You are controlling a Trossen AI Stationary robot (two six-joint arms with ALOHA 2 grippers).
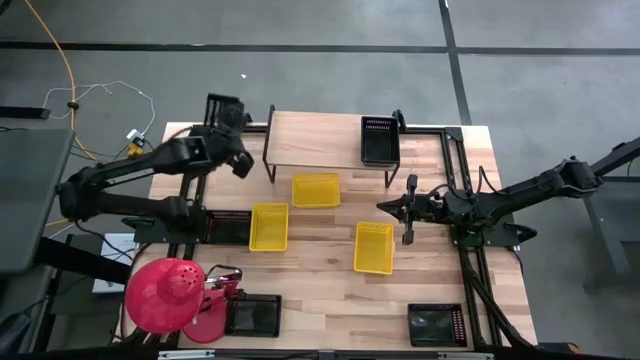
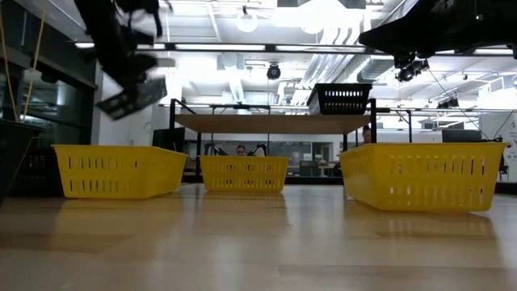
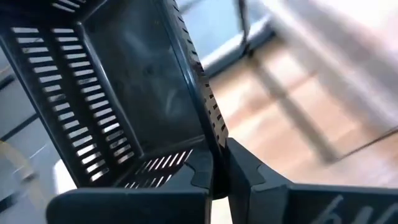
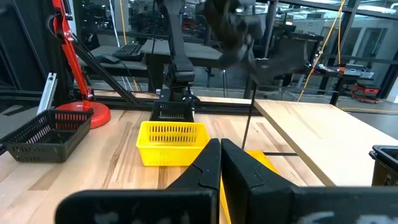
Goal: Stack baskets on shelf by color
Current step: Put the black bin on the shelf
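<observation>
Black slotted plastic basket (image 3: pixel 118 93) is clenched by its wall in my left gripper (image 3: pixel 217 177); I should level it over the wood-topped shelf (image 1: pixel 320 135) before releasing. My right gripper (image 1: pixel 405 211) idles, fingers together.

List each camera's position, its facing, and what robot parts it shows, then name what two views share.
High view: overhead, looking straight down; both arms, the left gripper holding a black basket beside the shelf.
Low view: table height, facing the shelf; arms overhead.
Left wrist view: past its own fingers clamping the black basket.
Right wrist view: over the right gripper, towards a yellow basket.
Shared: high and low views both show three yellow baskets.
</observation>
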